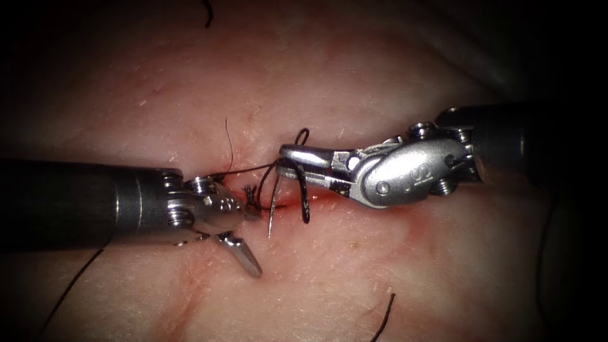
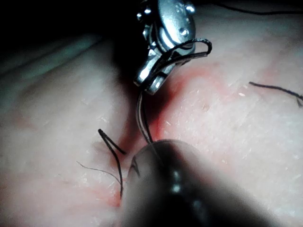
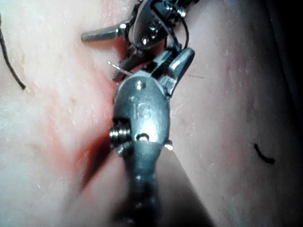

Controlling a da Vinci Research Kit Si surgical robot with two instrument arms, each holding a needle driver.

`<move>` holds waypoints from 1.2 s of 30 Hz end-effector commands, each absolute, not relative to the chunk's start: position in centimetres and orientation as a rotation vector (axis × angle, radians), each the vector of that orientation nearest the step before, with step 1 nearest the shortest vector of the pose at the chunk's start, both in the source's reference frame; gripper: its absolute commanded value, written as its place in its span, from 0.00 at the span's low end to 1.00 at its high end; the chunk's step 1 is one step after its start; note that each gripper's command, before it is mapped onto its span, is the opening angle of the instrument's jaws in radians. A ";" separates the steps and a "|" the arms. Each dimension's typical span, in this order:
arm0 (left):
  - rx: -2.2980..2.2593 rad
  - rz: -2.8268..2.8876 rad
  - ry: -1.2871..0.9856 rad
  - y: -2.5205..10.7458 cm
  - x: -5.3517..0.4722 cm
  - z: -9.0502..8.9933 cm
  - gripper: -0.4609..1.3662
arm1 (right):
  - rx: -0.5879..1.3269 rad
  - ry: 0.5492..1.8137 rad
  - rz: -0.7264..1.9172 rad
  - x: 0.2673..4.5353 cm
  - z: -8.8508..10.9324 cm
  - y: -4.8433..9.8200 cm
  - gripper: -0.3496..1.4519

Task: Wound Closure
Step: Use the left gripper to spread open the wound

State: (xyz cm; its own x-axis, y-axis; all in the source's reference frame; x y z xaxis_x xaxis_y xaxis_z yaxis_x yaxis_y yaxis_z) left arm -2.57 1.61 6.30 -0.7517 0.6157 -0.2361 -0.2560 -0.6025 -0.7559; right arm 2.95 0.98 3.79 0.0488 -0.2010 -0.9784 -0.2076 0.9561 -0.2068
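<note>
My right tool point(image 1: 297, 159) comes in from the right with its jaws shut on the curved needle point(image 1: 273, 209) near its upper end. The needle hangs down over the cut point(image 1: 288, 201) with its tip free above the tissue point(image 1: 354, 76). Dark thread point(image 1: 304, 190) loops around the right jaws and runs left towards my left tool point(image 1: 249, 235). That tool lies left of the needle, jaws open and holding nothing, with one jaw pointing down and right. The right wrist view has the right tool point(image 3: 174, 64), the needle tip point(image 3: 115, 67) and the open left tool point(image 3: 124, 40). Thread point(image 2: 182, 52) wraps the right tool in the left wrist view.
Red fluid point(image 1: 405, 231) stains the tissue around the cut. Cut ends of thread lie at the top point(image 1: 208, 14) and near the bottom point(image 1: 383, 320). A long strand point(image 1: 69, 291) trails below the left shaft. A fine strand point(image 1: 230, 145) stands above the cut.
</note>
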 end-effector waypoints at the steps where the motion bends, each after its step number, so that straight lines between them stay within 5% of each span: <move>1: -0.667 2.338 -1.002 1.6 -2.57 6.3 0.67 | -0.334 1.533 0.012 2.95 3.8 1.0 0.00; 22: -0.793 2.333 -0.988 1.8 -2.57 6.0 0.65 | -0.342 1.567 0.061 2.63 3.5 1.1 0.00; 27: -0.829 2.322 -0.983 1.8 -2.62 5.9 0.44 | -0.345 1.563 0.070 2.52 3.5 1.1 0.00; 31: -0.864 2.331 -0.975 1.9 -2.67 5.8 0.06 | -0.356 1.561 0.082 2.43 3.5 1.1 0.00; 36: -0.937 2.349 -0.951 1.9 -2.70 5.8 0.06 | -0.359 1.553 0.087 2.38 3.5 1.1 0.00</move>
State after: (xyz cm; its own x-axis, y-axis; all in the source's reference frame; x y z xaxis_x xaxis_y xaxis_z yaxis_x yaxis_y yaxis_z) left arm -2.70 1.93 5.82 -0.6760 0.6006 -0.4269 -0.1391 -0.6730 -0.7265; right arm 2.37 1.12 3.45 0.0256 -0.1698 -0.9851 -0.2711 0.9474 -0.1704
